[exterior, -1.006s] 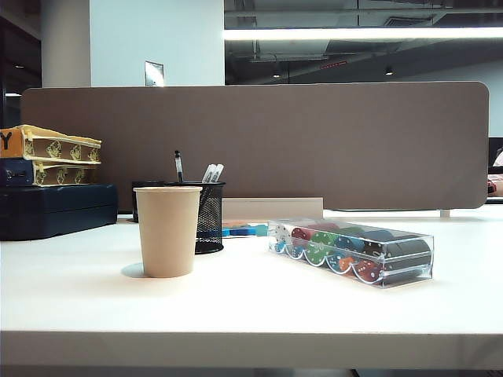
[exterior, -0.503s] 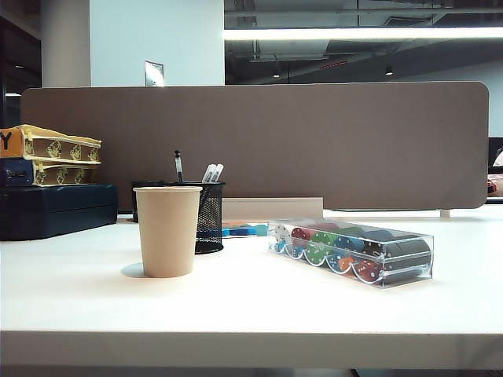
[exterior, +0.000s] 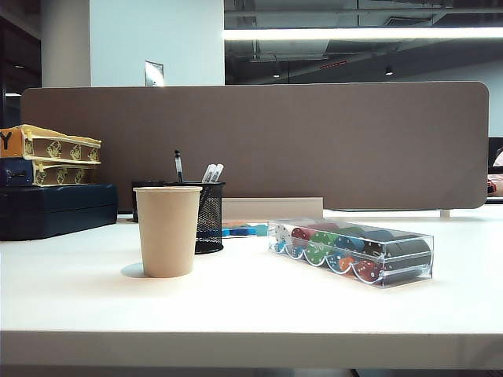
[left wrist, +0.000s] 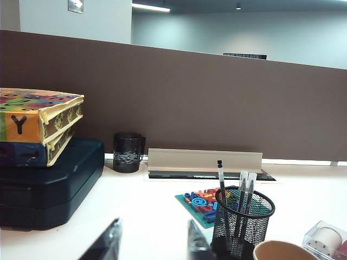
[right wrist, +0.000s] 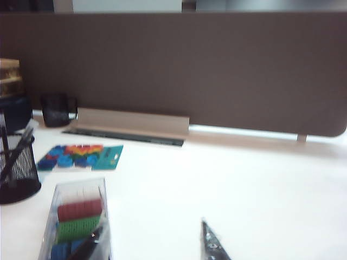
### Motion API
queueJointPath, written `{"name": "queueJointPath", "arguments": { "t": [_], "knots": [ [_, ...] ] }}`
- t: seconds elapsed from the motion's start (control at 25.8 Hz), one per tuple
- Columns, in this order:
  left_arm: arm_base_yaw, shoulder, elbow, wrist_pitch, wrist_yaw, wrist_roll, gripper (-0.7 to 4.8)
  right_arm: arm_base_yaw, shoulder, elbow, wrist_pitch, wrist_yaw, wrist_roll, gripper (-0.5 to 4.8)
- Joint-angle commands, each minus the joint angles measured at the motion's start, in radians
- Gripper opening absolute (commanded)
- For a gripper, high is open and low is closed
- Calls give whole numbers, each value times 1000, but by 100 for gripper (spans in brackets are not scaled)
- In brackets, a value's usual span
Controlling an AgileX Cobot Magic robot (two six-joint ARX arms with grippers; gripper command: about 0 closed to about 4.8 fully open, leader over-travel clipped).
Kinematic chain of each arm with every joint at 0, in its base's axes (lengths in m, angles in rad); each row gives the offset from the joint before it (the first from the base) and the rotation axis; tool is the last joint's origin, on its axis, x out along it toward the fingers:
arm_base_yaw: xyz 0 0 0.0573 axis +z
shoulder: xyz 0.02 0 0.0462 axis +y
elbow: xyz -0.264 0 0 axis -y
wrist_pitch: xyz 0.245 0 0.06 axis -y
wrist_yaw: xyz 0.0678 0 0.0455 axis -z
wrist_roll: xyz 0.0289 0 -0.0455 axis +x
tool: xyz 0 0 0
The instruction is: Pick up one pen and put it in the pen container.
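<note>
Left gripper parted, empty, above table | right gripper likewise

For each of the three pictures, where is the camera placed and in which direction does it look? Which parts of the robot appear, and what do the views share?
Exterior view: low at the table's near edge, facing the brown partition; paper cup stands in front of the pen container; no robot part shows.
Left wrist view: above the table, facing the partition; open left gripper fingertips show.
Right wrist view: above the table, facing the partition; open right gripper fingertips show, beside the chip box.
Shared: all three show the pen container and the partition.
</note>
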Motion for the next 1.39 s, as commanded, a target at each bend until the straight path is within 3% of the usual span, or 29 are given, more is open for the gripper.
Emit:
{"name": "queueJointPath", "arguments": {
  "t": [0.04, 0.39, 0.81, 1.01, 1.24, 1.32, 1.39],
  "knots": [
    [0, 1, 3, -16, 3, 1, 152, 0, -3, -5, -31, 0, 1, 211],
    [0, 1, 3, -99, 3, 1, 152, 0, -3, -5, -126, 0, 1, 211],
    [0, 1, 3, -148, 3, 2, 152, 0, -3, -5, -128, 0, 1, 210],
    [0, 1, 3, -148, 3, 1, 91, 0, -3, -5, -129, 0, 1, 90],
    [0, 1, 3, -158, 3, 1, 74, 0, -3, -5, -143, 0, 1, 77],
    [0, 1, 3, -167, 3, 2, 74, 0, -3, -5, -158, 0, 1, 35],
    [0, 1, 3, -174, 2, 1, 62, 0, -3, -5, -166, 0, 1, 35]
  ]
}}
